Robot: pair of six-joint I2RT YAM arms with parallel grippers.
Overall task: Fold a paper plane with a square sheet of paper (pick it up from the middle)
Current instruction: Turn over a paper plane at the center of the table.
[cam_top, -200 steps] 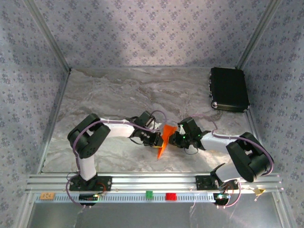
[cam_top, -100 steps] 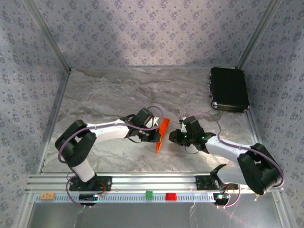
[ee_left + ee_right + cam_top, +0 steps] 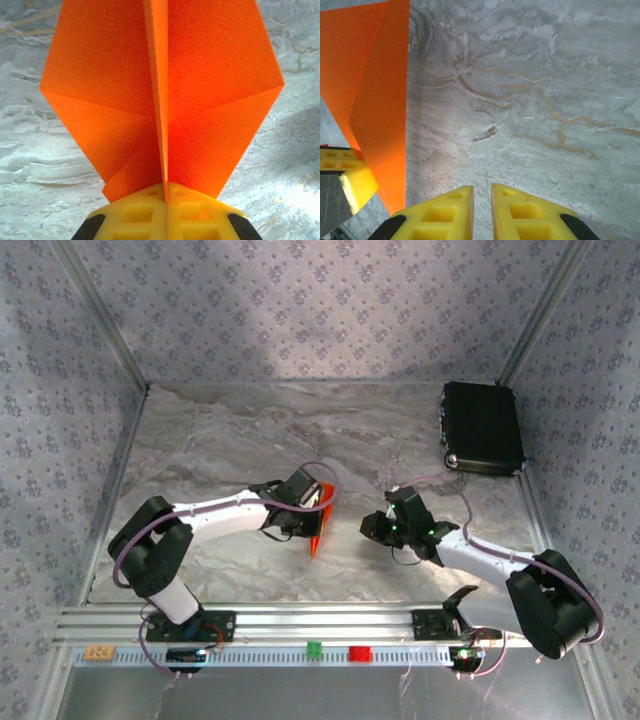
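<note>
The orange sheet of paper (image 3: 318, 540) is folded into a pointed shape with a centre crease and two angled flaps (image 3: 165, 90). It stands on edge just above the marble table, left of centre. My left gripper (image 3: 321, 523) is shut on its centre fold, the yellow fingers (image 3: 190, 210) pressed together around the crease. My right gripper (image 3: 371, 528) hovers to the right of the paper, apart from it. Its fingers (image 3: 445, 215) stand a narrow gap apart with bare table between them. The paper's edge (image 3: 380, 100) shows at the left of the right wrist view.
A black box (image 3: 483, 427) lies at the back right of the table. On the aluminium rail (image 3: 320, 625) at the near edge sit a yellow-orange block (image 3: 98, 651), a green block (image 3: 314, 648) and a red block (image 3: 359, 652). Patterned walls close three sides.
The left gripper has carried the folded paper to the left and slightly back. The right gripper, close against the paper a second ago, now stands apart from it with its arm bent.
</note>
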